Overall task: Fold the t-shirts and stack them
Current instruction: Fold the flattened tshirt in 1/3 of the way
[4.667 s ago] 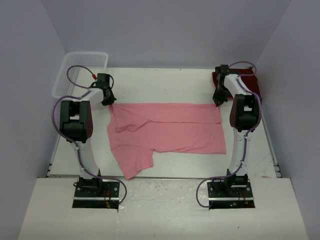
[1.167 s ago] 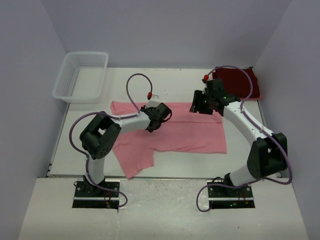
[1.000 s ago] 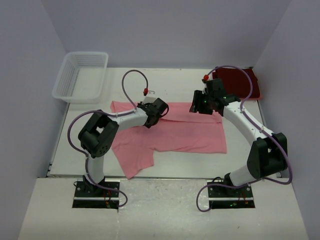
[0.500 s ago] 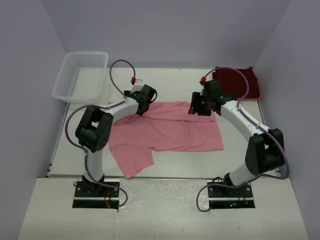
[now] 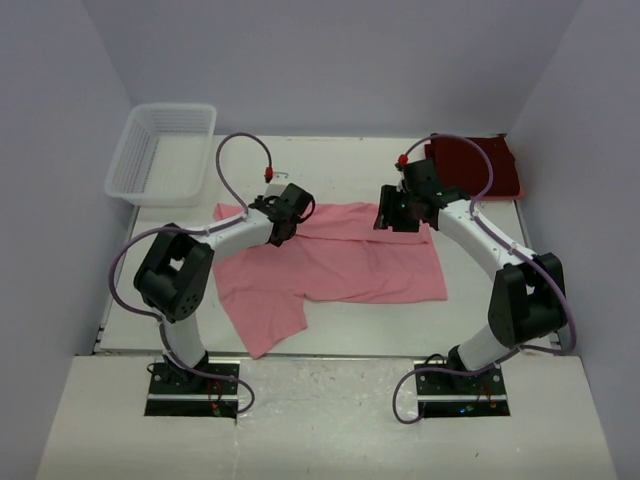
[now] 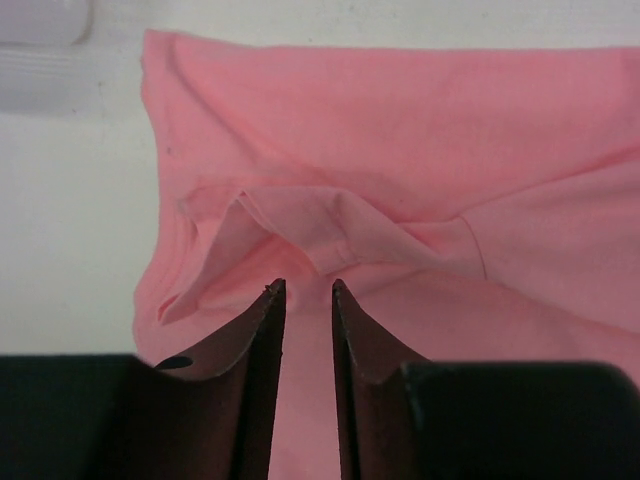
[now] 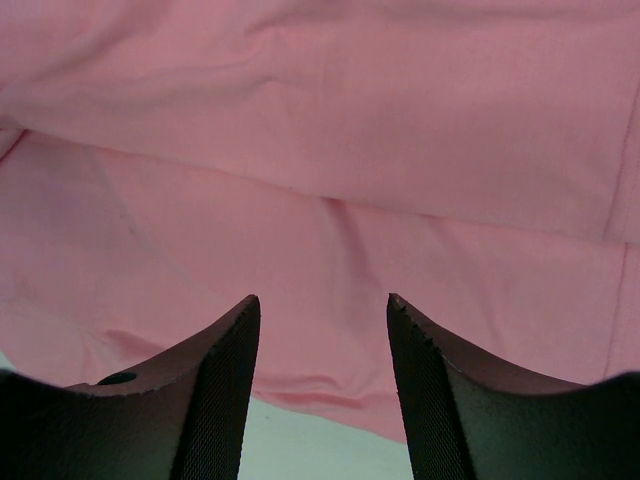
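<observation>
White table (image 5: pixel 340 160): pink t-shirt (image 5: pixel 350 265) lay spread at centre, maroon t-shirt (image 5: pixel 480 165) at far right corner. Likely soft, light, limp; best pinched at hems. Left gripper (image 6: pixel 308 288) stood narrowly parted, right gripper (image 7: pixel 322 300) wider, both empty.

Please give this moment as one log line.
left hand: open over pink t-shirt | right hand: open above it | maroon t-shirt: far right corner

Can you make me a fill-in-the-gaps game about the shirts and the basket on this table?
The spread-out shirt in the middle of the table is light ____.
The dark red shirt lies in the far ____ corner.
The basket in the far left corner is coloured ____.
Missing words: pink, right, white.
</observation>
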{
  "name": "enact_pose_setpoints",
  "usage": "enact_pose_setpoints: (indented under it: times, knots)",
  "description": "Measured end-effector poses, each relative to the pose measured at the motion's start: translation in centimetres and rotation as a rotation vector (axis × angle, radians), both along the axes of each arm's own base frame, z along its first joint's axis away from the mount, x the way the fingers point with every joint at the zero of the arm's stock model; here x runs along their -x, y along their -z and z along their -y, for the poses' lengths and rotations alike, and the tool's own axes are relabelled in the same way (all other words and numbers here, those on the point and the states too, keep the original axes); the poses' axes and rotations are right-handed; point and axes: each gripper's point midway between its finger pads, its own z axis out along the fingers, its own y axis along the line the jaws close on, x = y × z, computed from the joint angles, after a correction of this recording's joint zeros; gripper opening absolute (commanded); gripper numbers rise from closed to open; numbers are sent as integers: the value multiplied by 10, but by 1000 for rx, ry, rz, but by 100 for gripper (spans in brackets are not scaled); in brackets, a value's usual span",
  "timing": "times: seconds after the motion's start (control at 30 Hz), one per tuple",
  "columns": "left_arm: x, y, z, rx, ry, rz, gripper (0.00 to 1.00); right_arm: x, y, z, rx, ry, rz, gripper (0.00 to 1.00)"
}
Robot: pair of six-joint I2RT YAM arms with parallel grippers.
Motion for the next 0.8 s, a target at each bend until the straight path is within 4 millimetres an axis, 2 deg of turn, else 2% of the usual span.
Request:
enact_pose_setpoints:
  times: [0.13,0.4,0.6,0.8]
  knots:
    - [8,15,7,71,40,-55,34,0,0,0,0,0,0,55]
    - [0,19,14,158,60,-62,38,0,-1,1,5,-1,7,55]
    - [-11,23,1,204,33,-60,38,0,-2,1,6,-2,11,56]
    - [-12,32,-13,230,15,-82,38,0,-3,1,6,-2,12,55]
